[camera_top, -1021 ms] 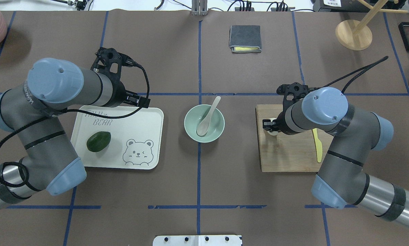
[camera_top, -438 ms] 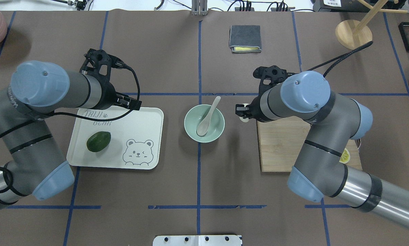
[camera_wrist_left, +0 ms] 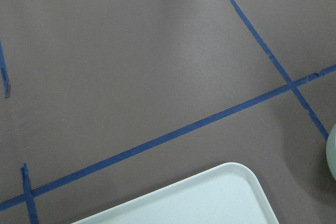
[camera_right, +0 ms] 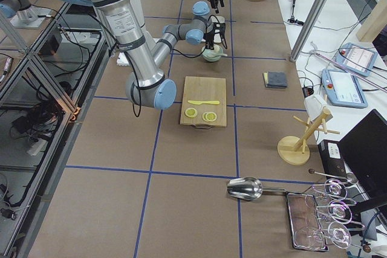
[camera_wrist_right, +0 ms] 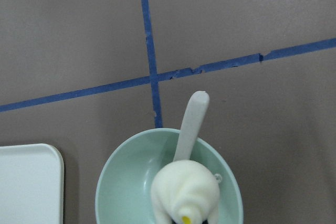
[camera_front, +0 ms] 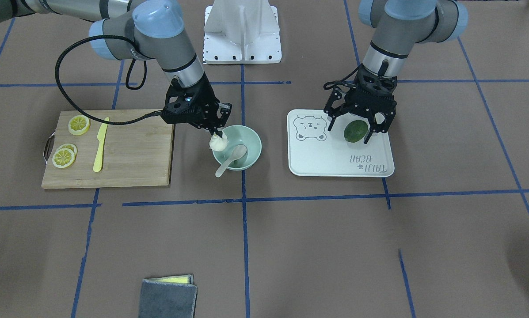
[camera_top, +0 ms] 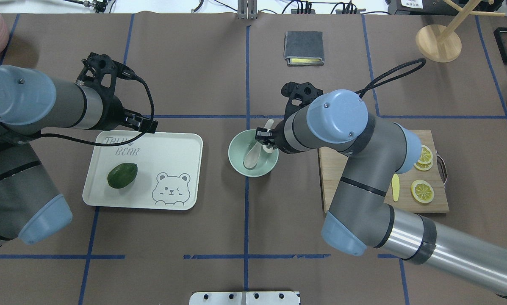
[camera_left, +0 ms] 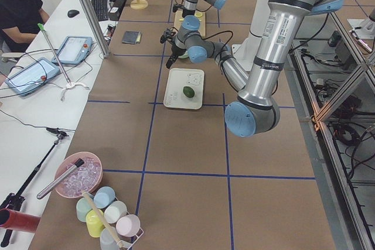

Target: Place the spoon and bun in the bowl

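The mint-green bowl (camera_top: 238, 157) stands at the table's middle, and the beige spoon (camera_top: 251, 156) lies in it with its handle over the far rim. My right gripper (camera_top: 265, 142) is shut on the white bun (camera_front: 218, 142) and holds it just above the bowl's right rim. In the right wrist view the bun (camera_wrist_right: 185, 188) hangs over the bowl (camera_wrist_right: 116, 182) and the spoon (camera_wrist_right: 191, 121). My left gripper (camera_top: 145, 123) is open and empty, above the far edge of the white tray (camera_top: 181, 144).
A green fruit (camera_top: 122, 175) lies on the bear-printed tray. The wooden cutting board (camera_top: 355, 190) on the right carries lemon slices (camera_top: 422, 191) and a yellow knife (camera_top: 395, 187). A folded grey cloth (camera_top: 303, 47) and a wooden stand (camera_top: 438, 42) sit at the far side.
My right gripper has carried the bun leftward from the cutting board to over the bowl's rim. My left arm has drawn back to the left, away from the bowl.
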Tool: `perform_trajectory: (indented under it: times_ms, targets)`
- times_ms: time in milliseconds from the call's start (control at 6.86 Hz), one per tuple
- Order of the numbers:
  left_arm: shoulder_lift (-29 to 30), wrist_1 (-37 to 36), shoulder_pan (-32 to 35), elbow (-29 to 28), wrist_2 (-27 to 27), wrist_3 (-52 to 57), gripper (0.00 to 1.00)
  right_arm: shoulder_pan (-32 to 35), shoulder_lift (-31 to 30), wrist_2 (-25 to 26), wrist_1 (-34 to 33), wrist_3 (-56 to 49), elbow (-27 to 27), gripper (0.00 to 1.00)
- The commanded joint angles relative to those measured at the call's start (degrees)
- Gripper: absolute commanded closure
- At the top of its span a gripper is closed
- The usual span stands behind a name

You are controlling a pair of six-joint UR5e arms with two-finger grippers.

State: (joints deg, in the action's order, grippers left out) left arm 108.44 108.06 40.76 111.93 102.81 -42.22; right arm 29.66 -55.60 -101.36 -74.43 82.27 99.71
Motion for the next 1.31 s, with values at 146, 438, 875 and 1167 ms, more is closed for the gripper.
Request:
perform_trajectory:
  times_ms: [146,438,875,1167]
  targets:
    - [-0.24,0.04,0.55,-0.56,0.11,0.82,0.06,-2.86,1.8,1.16,0.17,2.19,-1.54,0.33]
    - [0.54,0.04,0.72,-2.57,-0.33,0.82,0.06,-2.68,1.98,1.16,0.08,6.15,-1.8,0.0]
    - [-2.16,-1.18,8.14,-1.98,4.64,8.23,0.06,3.18,-0.81,-4.77,0.34,4.67,-2.07,0.0]
    - [-8.2,-1.36,24.1,-2.59,19.98,20.35,0.04,13.43,-12.7,-19.59,-0.44,1.51,8.68,0.0]
